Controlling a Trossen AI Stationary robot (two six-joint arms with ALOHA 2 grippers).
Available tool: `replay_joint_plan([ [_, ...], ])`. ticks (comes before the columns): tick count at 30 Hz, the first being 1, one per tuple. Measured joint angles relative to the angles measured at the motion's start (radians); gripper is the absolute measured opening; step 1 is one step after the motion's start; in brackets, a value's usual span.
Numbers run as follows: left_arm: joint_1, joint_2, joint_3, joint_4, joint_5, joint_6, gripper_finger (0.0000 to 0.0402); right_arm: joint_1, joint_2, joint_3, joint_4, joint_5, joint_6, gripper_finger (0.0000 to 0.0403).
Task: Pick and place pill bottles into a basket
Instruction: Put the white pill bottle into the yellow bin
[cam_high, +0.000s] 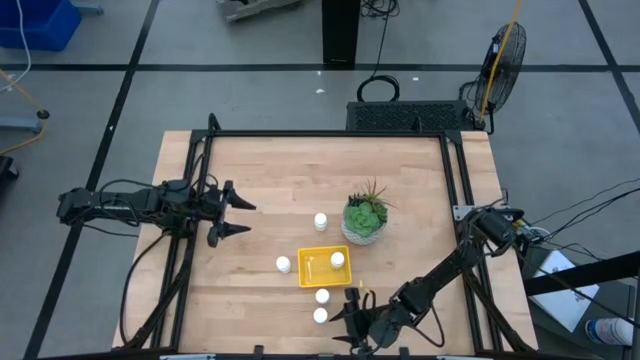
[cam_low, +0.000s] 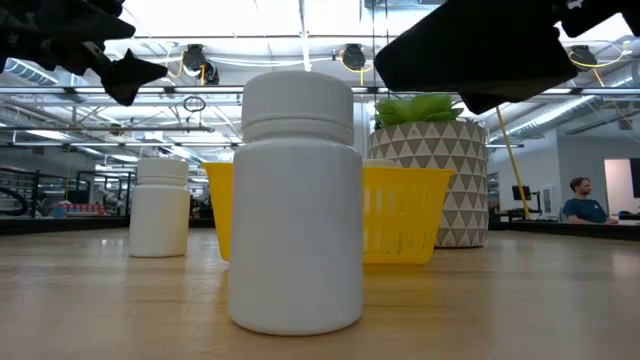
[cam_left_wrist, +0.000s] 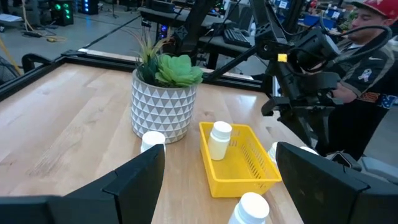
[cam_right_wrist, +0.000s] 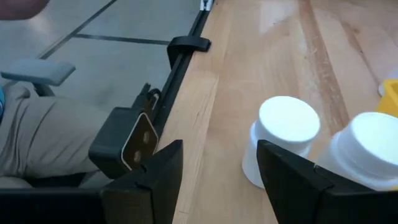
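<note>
Clearly light, rigid and smooth, the bottles (cam_high: 321, 296) suit a pinch across the body below the cap. One stands in the basket (cam_high: 311, 269) near the table's front edge, four around it. Right gripper (cam_high: 350, 316) hovers beside the front pair, fingers parted, empty; left gripper (cam_high: 238, 217) waits spread near the left edge.

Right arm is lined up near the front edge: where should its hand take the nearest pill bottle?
Grip the front pill bottle across its round body below the cap, coming in level from the right hand side. It stands upright, and its neighbour bottle sits close behind it, towards the yellow basket, so that side is crowded.
</note>
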Motion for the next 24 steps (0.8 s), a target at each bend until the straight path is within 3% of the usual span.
replay_joint_plan([
  [10,0.0,0.0,0.0,0.0,0.025,0.006,0.031,0.001,-0.053,0.0,-0.036,0.0,0.011,0.0197],
  [24,0.0,0.0,0.0,-0.001,0.03,-0.002,0.031,-0.004,-0.055,0.0,-0.019,-0.045,-0.097,0.0196],
])
